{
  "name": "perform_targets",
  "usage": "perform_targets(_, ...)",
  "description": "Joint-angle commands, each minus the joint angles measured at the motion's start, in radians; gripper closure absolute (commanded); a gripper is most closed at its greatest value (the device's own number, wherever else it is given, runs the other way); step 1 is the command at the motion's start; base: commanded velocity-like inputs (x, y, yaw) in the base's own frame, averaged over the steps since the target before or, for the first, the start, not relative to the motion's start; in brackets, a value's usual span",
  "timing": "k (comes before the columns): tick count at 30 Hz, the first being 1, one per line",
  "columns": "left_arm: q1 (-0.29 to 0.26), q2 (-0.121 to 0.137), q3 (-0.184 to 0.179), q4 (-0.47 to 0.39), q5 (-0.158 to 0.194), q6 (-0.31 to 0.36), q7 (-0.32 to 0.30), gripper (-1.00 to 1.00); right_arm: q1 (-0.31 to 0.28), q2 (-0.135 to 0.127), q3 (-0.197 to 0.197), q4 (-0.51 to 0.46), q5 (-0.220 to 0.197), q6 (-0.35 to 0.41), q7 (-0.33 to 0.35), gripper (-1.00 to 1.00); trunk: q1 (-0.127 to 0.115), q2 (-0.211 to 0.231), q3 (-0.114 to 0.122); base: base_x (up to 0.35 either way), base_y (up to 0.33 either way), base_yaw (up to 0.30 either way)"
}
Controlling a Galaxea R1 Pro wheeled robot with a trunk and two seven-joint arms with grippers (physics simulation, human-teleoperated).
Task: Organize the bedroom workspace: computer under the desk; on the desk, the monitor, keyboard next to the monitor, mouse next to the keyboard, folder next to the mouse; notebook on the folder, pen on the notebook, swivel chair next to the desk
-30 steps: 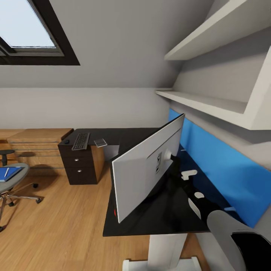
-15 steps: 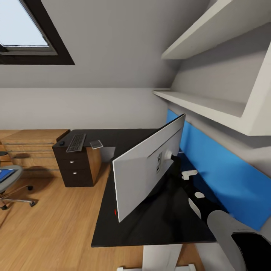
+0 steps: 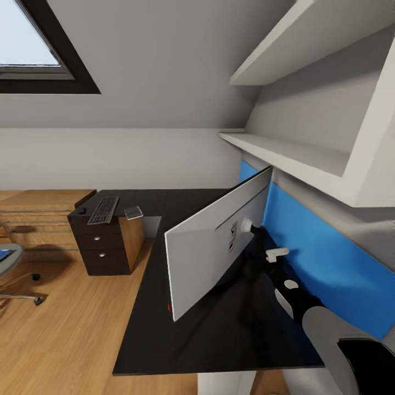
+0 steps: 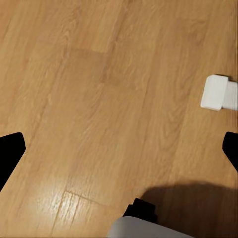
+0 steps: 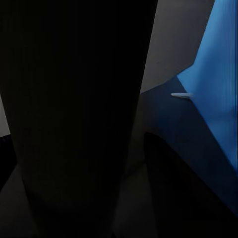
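Note:
The monitor [image 3: 214, 247] stands tilted over the near end of the black desk [image 3: 164, 345], its pale grey back toward me. Behind it my right gripper [image 3: 255, 235] is shut on its dark stand [image 5: 74, 114], which looms close in the right wrist view. On the desk's far end lie the keyboard [image 3: 103, 209], the tiny mouse [image 3: 82, 210] and the small grey notebook [image 3: 133, 212]. The swivel chair [image 3: 11, 266] is cut off at the left edge, with the blue folder [image 3: 4, 255] on its seat. My left gripper [image 4: 119, 148] hangs open over bare floor. The computer and pen are out of view.
A black drawer unit [image 3: 99, 249] sits under the desk's far end, beside a low wooden chest [image 3: 38, 211]. A blue back panel [image 3: 323, 258] and white wall shelves [image 3: 285, 153] run along the right. A white desk foot [image 4: 215, 92] rests on the wood floor [image 3: 60, 334].
The camera has moved: desk, drawers and chair have slid left in the picture, and the chair is now mostly cut off. The monitor and right arm keep their place in the view.

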Motion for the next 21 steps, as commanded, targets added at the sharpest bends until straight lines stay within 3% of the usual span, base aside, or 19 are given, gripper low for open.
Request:
perform_targets(1,0.0,0.0,-0.008,0.0,0.008,-0.003,0.005,-1.0,0.0,-0.002,0.014,0.055,-0.009,-0.002,-0.007,1.0,0.0,0.0,-0.001,0.128,-0.262,0.0)
perform_targets(21,-0.001,0.001,-0.008,0.0,0.01,-0.003,0.006,-1.0,0.0,-0.002,0.013,0.055,-0.009,-0.002,-0.032,1.0,0.0,0.0,-0.001,0.044,-0.026,0.0)
